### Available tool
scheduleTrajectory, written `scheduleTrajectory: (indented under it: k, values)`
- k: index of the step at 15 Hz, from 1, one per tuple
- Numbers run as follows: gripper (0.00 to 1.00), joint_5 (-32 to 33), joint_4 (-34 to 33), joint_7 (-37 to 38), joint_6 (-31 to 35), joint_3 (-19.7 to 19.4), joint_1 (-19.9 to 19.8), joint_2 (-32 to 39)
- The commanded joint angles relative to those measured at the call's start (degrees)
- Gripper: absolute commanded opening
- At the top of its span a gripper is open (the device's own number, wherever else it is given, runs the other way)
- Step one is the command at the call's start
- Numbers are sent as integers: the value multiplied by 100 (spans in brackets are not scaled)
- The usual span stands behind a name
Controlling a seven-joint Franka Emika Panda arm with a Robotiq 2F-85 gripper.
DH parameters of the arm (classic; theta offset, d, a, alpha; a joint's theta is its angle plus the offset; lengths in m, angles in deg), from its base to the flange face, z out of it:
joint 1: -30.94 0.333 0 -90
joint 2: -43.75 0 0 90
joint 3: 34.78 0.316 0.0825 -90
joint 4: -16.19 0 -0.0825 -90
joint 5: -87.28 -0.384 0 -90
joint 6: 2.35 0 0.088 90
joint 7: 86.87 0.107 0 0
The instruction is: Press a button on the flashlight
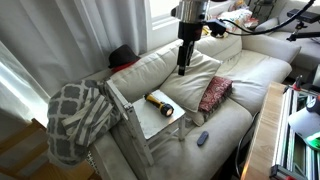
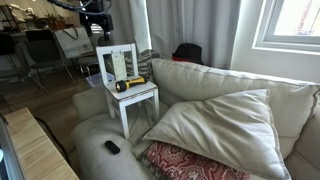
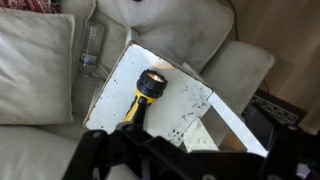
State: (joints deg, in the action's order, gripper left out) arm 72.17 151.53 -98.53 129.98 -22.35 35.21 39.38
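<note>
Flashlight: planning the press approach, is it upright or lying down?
Lying on its side: the flashlight rests lengthwise on the white chair seat.

The flashlight (image 3: pixel 143 95), with a yellow-orange body and a wider black head, lies on its side on the white chair seat (image 3: pixel 185 108). Its head points toward one o'clock in the wrist view.

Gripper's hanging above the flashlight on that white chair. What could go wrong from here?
1. The flashlight is a cylinder lying on its side on the white chair; an off-centre push may roll it off.
2. The chair seems to stand on the soft sofa, so pressing down may tilt it.
3. No button is discernible in any view, so the gripper may miss it.
</note>
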Motion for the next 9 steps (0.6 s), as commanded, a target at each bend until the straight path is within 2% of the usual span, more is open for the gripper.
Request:
scheduleTrajectory:
  k: [1,4,5,9]
  values:
    - [100,-46,345,-18,-424,-242,221,-703]
    - [100,-67,411,-11,-608,-382,285,-956]
    - [100,39,186,32,-488,-362,311,-677]
    - [100,41,174,29,-499,-405,346,-709]
